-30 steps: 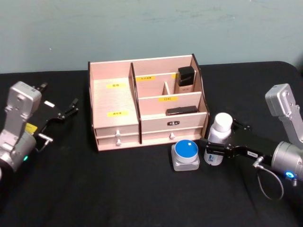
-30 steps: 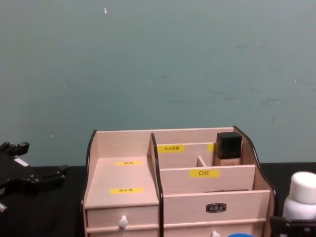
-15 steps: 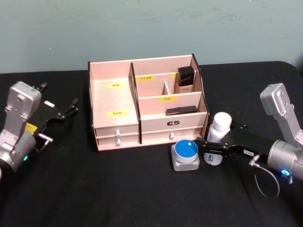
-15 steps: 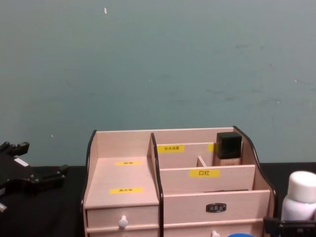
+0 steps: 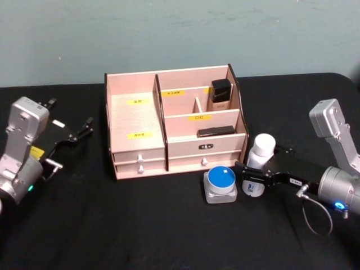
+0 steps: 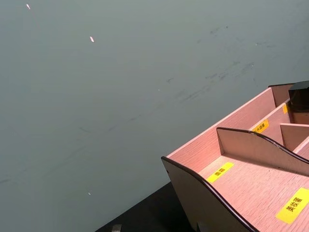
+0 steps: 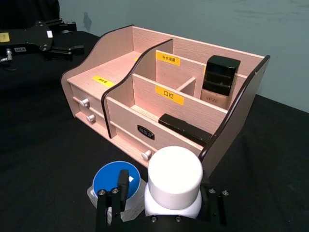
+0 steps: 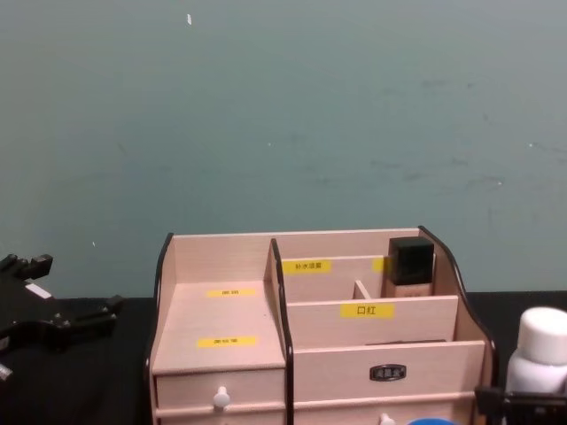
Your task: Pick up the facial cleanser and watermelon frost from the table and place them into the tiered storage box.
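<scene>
Black and spread, your right tool straddles the lower body of the white-capped bottle. One finger sits on each side, with a sliver of gap showing on the left, so it has not clamped yet.

Watch that left finger. It is squeezed between the bottle and the blue-lidded jar, and closing or lifting off-line would likely shove the jar across the surface. The hold is low on a tall bottle, so a quick lift could let it tip in the grip. The dark-edged right wall of the tiered storage box stands just far-left of the bottle, and a low swing toward it would clip that edge.

The bottle stands upright between the fingers, on the surface near the box's right front corner, with the jar just to its left. Which of the two is the cleanser and which the watermelon frost cannot be told. Your left tool is parked, jaws apart, well left of the box.
</scene>
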